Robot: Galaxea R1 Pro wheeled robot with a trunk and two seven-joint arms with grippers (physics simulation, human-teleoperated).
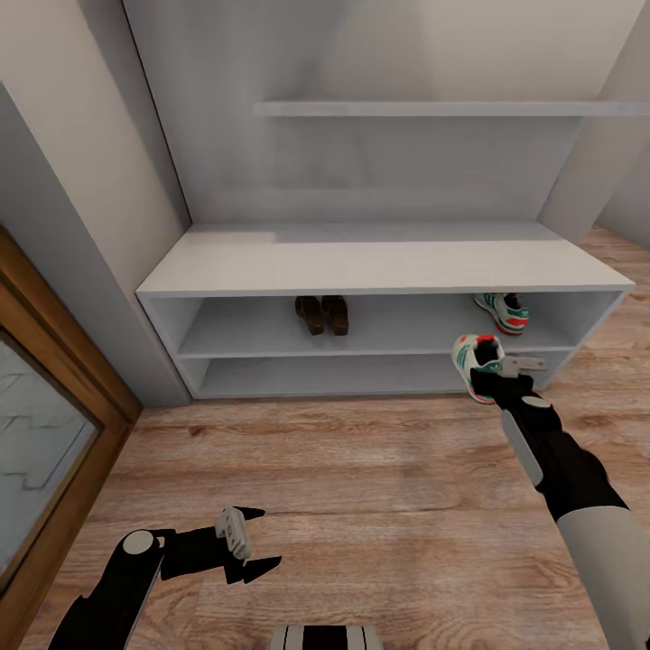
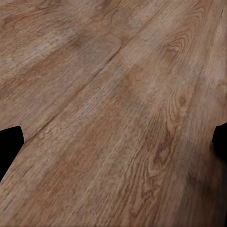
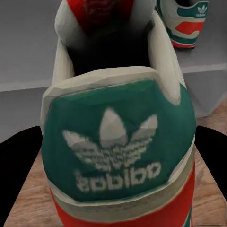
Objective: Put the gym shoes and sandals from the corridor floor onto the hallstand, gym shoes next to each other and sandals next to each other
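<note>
Low grey shoe rack point(image 1: 379, 266) against the corridor wall, with a thin wall shelf point(image 1: 451, 108) above it. Inside the rack's upper compartment, two brown sandals point(image 1: 322, 315) side by side near the middle, and one sneaker point(image 1: 502, 311) at the far right end of the same shelf. In front of the rack's right end, right gripper point(image 1: 490, 375) clenched on the heel of the second sneaker point(image 1: 477, 355), raised off the wooden floor point(image 1: 361, 469) and level with the front edge of the upper shelf. From the right wrist camera, green heel patch of the held sneaker point(image 3: 118, 142) close up, the shelved sneaker point(image 3: 184, 23) beyond it. Well short of the rack and toward its left end, left gripper point(image 1: 257, 542) released, fingers spread, low over bare planks point(image 2: 113, 113).
</note>
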